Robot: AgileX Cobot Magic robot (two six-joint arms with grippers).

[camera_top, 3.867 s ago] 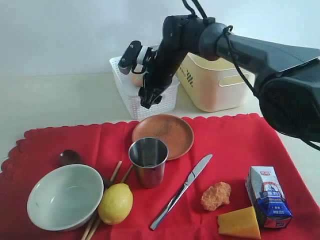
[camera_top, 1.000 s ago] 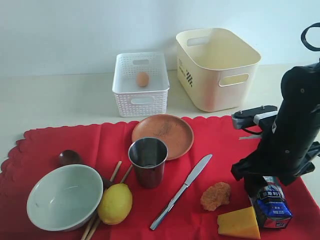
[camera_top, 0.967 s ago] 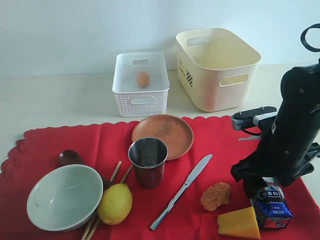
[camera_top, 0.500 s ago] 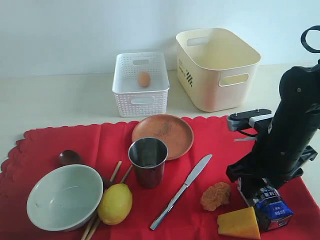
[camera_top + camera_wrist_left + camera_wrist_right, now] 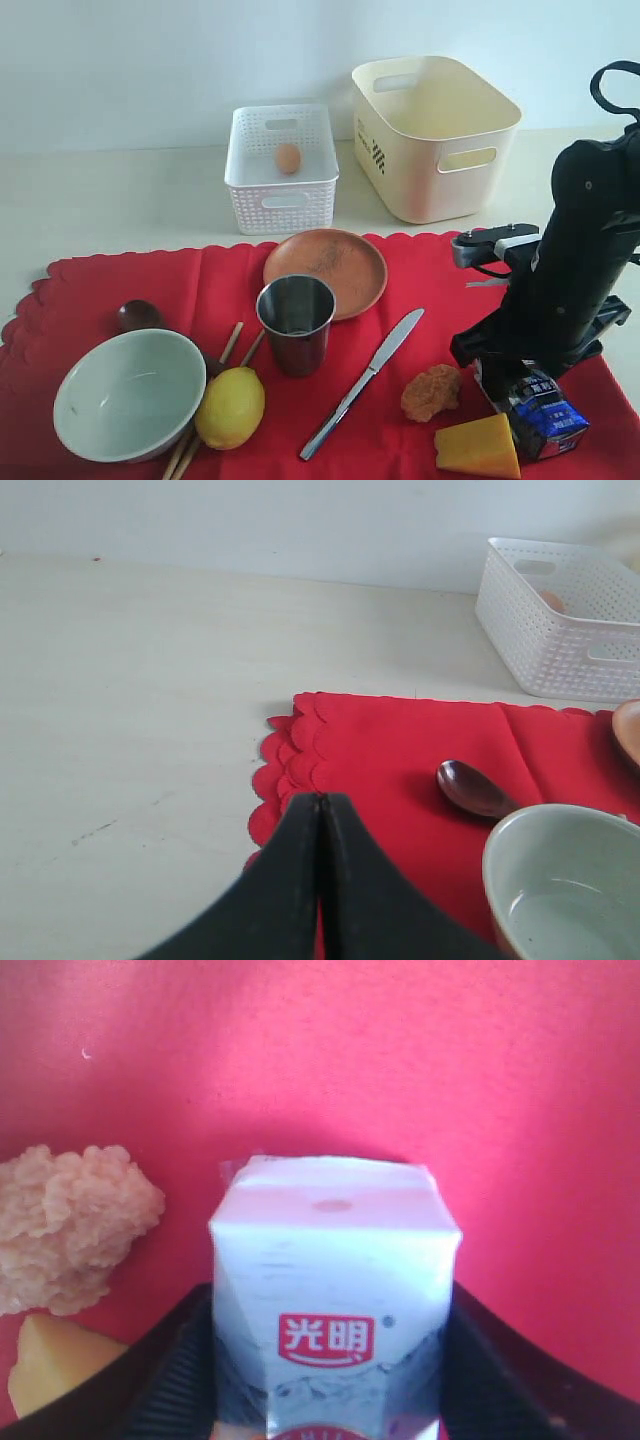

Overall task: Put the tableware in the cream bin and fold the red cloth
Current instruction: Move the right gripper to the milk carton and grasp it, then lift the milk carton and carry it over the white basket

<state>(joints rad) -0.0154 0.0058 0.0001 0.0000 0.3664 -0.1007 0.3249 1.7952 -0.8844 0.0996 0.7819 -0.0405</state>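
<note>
- right gripper (image 5: pixel 330 1360): closed on the milk carton (image 5: pixel 335 1260), one black finger (image 5: pixel 160 1380) pressed flat to each side.
- in the exterior view, carton and gripper at about 4 o'clock on the red cloth (image 5: pixel 200 290), carton leaning slightly (whether its base sits fully on the cloth, cannot tell).
- cheese wedge (image 5: pixel 478 446) just beside the carton at its 8 o'clock, fried chunk (image 5: pixel 432 391) at its 9 o'clock.
- left gripper (image 5: pixel 320 810): fully closed, holding nothing, tips meeting over the cloth's scalloped edge.
- red cloth: spread flat on the surface (image 5: pixel 120 200), unfolded.
- tableware all lying on the cloth:
- bowl (image 5: pixel 130 393) at 8 o'clock, wooden spoon (image 5: pixel 140 315) at the bowl's 12 o'clock.
- chopsticks (image 5: pixel 232 345) between bowl and steel cup (image 5: pixel 296 322), partly under the lemon (image 5: pixel 231 406).
- brown plate (image 5: pixel 326 270) just behind the upright cup, at its 1 o'clock.
- knife (image 5: pixel 365 382) lying diagonally at the cup's 4 o'clock.
- cream bin (image 5: pixel 435 170): upright on the surface, off the cloth, at about 1 o'clock from the cloth's centre.
- white lattice basket (image 5: pixel 283 195) at the bin's 9 o'clock, egg (image 5: pixel 288 158) inside.
</note>
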